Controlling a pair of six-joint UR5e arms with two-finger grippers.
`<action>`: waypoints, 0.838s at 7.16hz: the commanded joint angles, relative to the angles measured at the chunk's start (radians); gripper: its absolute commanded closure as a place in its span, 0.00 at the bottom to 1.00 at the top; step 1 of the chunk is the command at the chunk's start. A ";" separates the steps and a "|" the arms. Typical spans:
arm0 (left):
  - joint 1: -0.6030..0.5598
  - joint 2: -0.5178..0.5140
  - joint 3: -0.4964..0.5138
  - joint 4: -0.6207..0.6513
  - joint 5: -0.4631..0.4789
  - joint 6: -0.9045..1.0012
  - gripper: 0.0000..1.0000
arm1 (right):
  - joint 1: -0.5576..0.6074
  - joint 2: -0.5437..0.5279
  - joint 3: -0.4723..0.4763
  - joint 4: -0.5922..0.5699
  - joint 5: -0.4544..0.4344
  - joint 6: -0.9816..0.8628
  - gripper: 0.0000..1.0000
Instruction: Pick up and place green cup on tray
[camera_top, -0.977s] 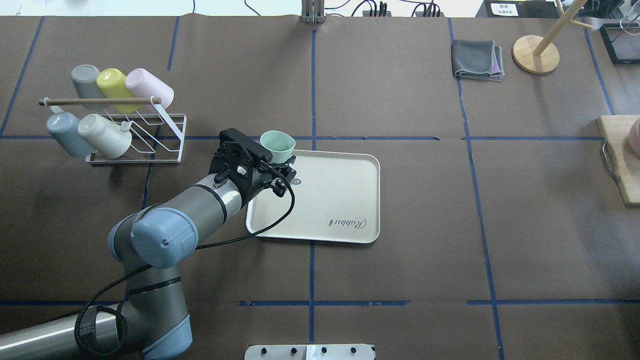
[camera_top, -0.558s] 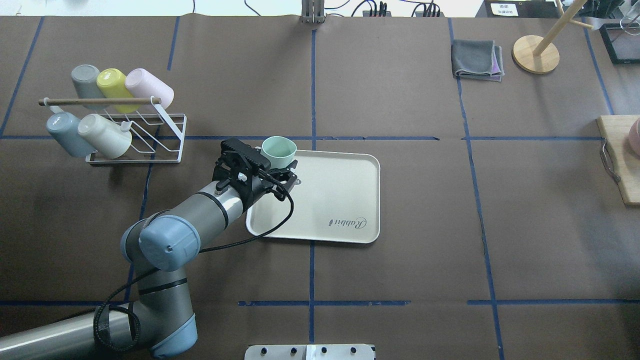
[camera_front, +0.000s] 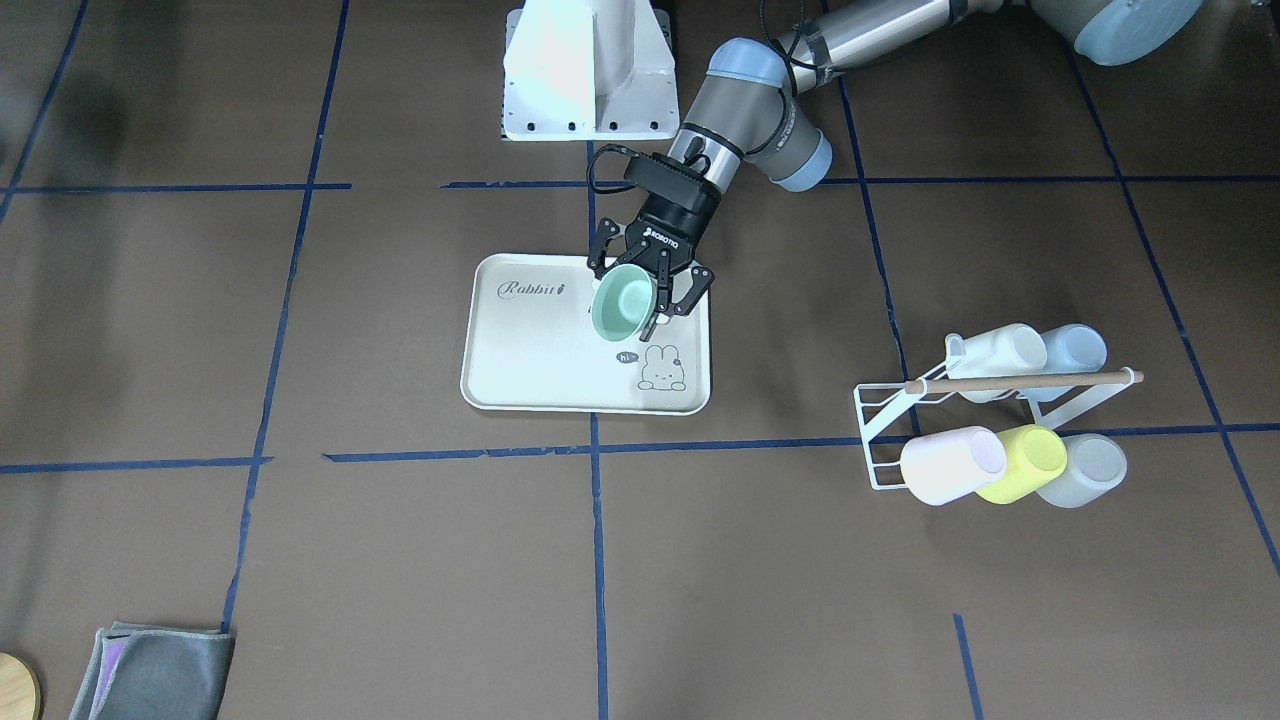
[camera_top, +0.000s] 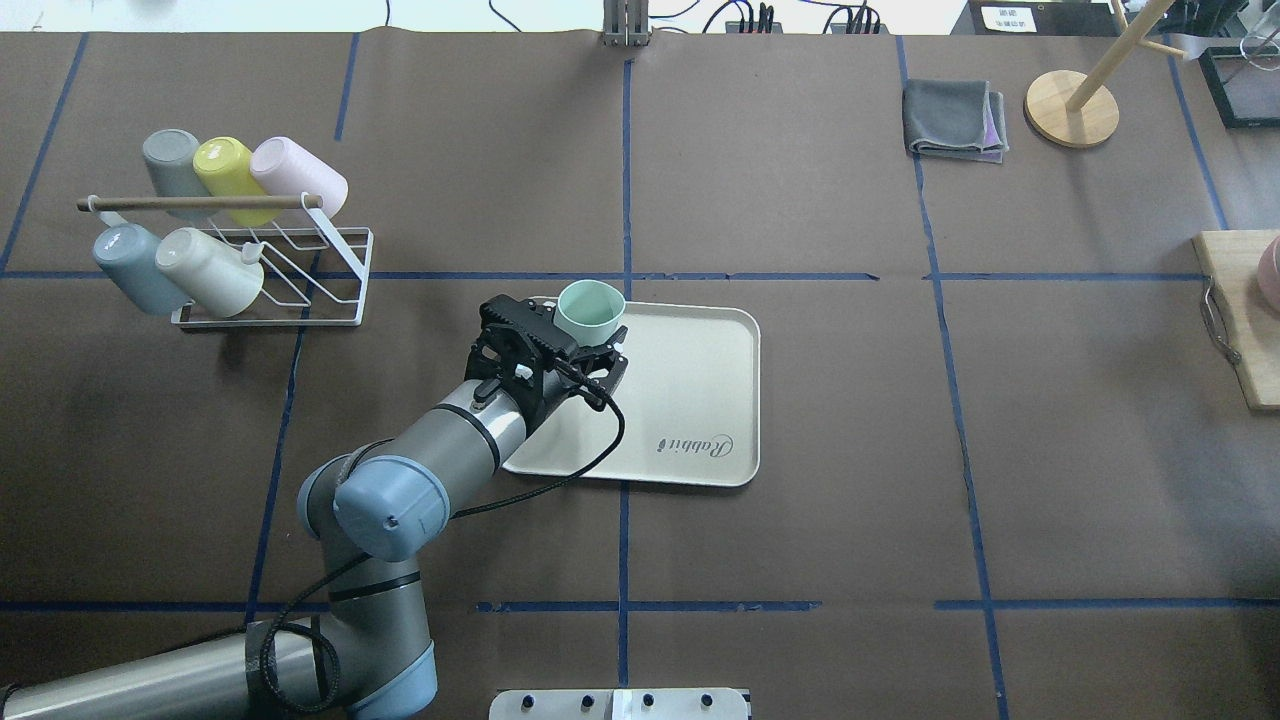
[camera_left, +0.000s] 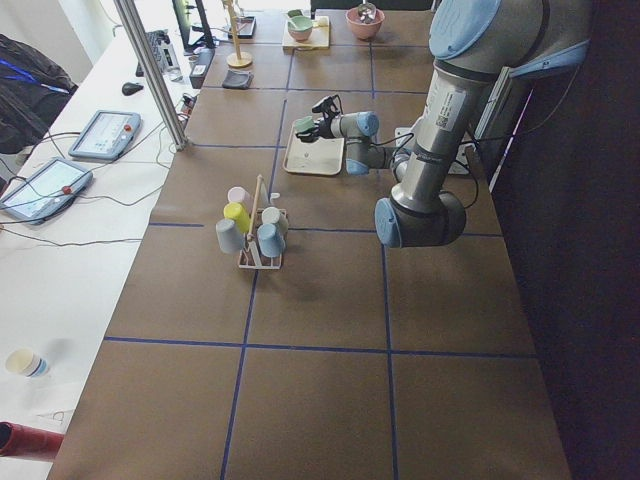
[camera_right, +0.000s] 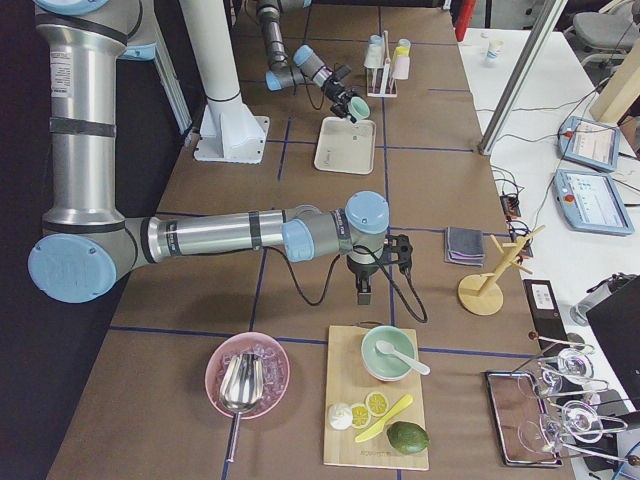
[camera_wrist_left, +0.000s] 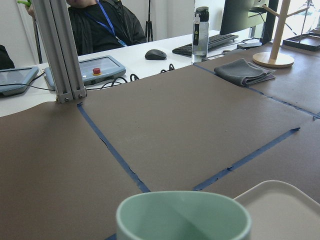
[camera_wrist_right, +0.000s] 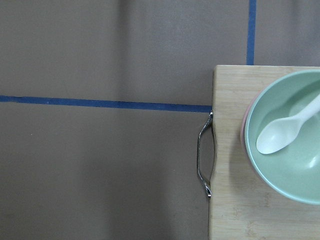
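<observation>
The green cup (camera_top: 590, 308) is a pale mint tumbler held tilted, mouth up, in my left gripper (camera_top: 592, 345), which is shut on its lower body. It hangs above the far left corner of the cream tray (camera_top: 690, 390) with the "Rabbit" script. In the front view the cup (camera_front: 622, 302) sits in the gripper (camera_front: 642, 298) over the tray (camera_front: 530, 350), near the bunny print. The left wrist view shows the cup's rim (camera_wrist_left: 184, 215) and a tray corner (camera_wrist_left: 282, 207). My right gripper (camera_right: 361, 293) shows only in the exterior right view, beside a cutting board; I cannot tell if it is open or shut.
A white wire rack (camera_top: 275, 280) at the left holds several cups, among them yellow (camera_top: 228, 170) and light blue (camera_top: 135, 265). A folded grey cloth (camera_top: 955, 120) and a wooden stand (camera_top: 1071, 108) lie far right. A cutting board (camera_wrist_right: 235, 150) carries a green bowl (camera_wrist_right: 287, 140) with a spoon.
My left arm has come down a little with the green cup, over the tray's far left corner. The cup stays gripped.
</observation>
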 joint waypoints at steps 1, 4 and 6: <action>0.009 -0.041 0.102 -0.147 0.025 0.000 0.66 | 0.001 0.001 -0.002 0.000 0.000 0.000 0.00; 0.027 -0.113 0.220 -0.199 0.085 -0.001 0.64 | 0.001 0.001 -0.002 0.000 0.000 0.000 0.00; 0.027 -0.133 0.228 -0.199 0.085 -0.001 0.60 | 0.001 -0.001 -0.002 0.000 -0.001 0.000 0.00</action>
